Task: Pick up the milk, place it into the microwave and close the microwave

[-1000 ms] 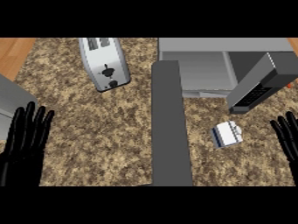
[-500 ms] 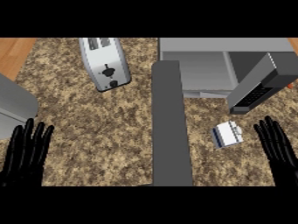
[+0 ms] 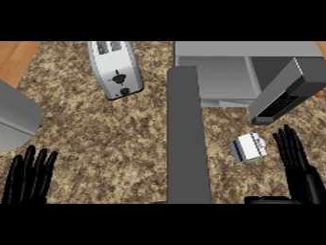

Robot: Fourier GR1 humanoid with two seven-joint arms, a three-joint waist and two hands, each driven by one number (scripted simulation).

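Clearly the right hand (image 3: 305, 182) is the nearer one. The milk (image 3: 250, 147) stands on the speckled brown counter (image 3: 109, 134) just beside that hand's fingers, on their inner side, towards the middle of the view, with a narrow strip of counter showing between them.

The right hand is open and holds nothing. Its fingers are straight and point away from the robot, and its thumb juts out sideways low in the view.

The left hand (image 3: 27, 179) is also open, fingers straight and slightly fanned, at the lower left. It is well apart from the milk, and a long grey bar (image 3: 186, 143) runs across the counter between them.

The milk is a small white carton with a darker blue-grey band. Seen from almost straight above, it shows as a slanted box, its longer side running from lower left to upper right.

Beyond it is the grey microwave (image 3: 222, 72). Its door (image 3: 289, 91) is swung open, and the keypad panel's dark lower edge is near the carton.

The likely next move is a short sideways reach inward by the right hand.
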